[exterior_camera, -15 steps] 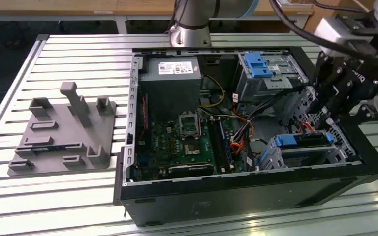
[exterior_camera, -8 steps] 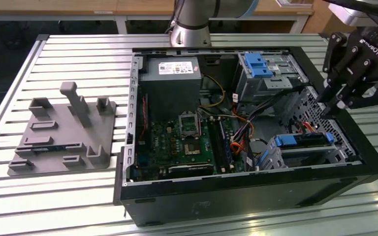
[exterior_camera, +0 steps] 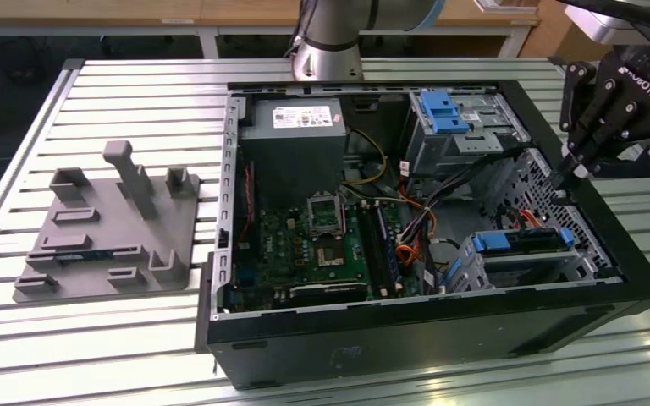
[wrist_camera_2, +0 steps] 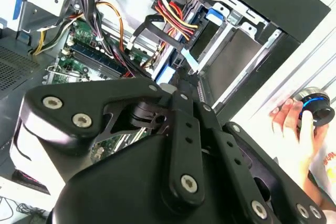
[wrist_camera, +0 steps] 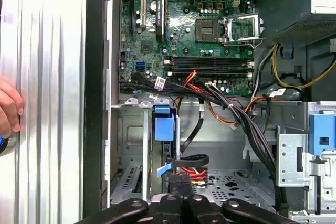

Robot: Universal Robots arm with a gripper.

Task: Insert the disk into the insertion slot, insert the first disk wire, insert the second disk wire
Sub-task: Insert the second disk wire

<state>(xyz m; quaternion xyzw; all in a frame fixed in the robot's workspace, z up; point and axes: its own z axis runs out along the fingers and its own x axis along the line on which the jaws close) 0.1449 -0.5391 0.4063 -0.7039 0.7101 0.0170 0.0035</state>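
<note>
Disk [exterior_camera: 524, 243] seated in insertion slot [exterior_camera: 486, 272] — end effector [exterior_camera: 570, 172] above, shut

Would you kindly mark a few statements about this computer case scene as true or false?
1. The disk sits in the insertion slot. True.
2. The case is closed. False: it is open, and the motherboard shows.
3. A grey fixture lies on the table, at the exterior view's left of the case. True.
4. The gripper hovers over the grey fixture. False: it hangs at the case's edge on the exterior view's right, near the disk.
5. A hand shows beside the case in the second wrist view. True.
</note>
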